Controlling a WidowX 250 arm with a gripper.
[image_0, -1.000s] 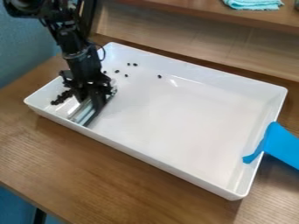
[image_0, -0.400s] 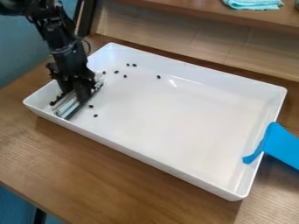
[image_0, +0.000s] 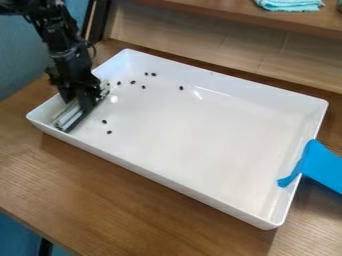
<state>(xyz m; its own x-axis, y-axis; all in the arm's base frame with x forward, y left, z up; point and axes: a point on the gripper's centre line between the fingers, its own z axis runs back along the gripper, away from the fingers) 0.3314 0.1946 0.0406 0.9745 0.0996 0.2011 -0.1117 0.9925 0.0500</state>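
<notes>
Gripper (image_0: 85, 100): closed on the tool; we cannot tell how wide its hold is.
Tool (image_0: 67, 118): long and pale with a dark edge, slanted low in the tray, beside the short wall nearest the arm. We note it has just shifted closer to that wall.
Beads, two (image_0: 104, 121): dark, loose on the tool's open side, left behind as it moved; we judge they escaped the sweep.
Beads, six (image_0: 133, 81): scattered toward the far wall, apparently unaffected. The earlier dark cluster is now hidden, we judge, behind the tool.
Tray (image_0: 214, 135): white, on the table (image_0: 100, 185).
Blue piece (image_0: 324, 167): over the opposite short wall.
</notes>
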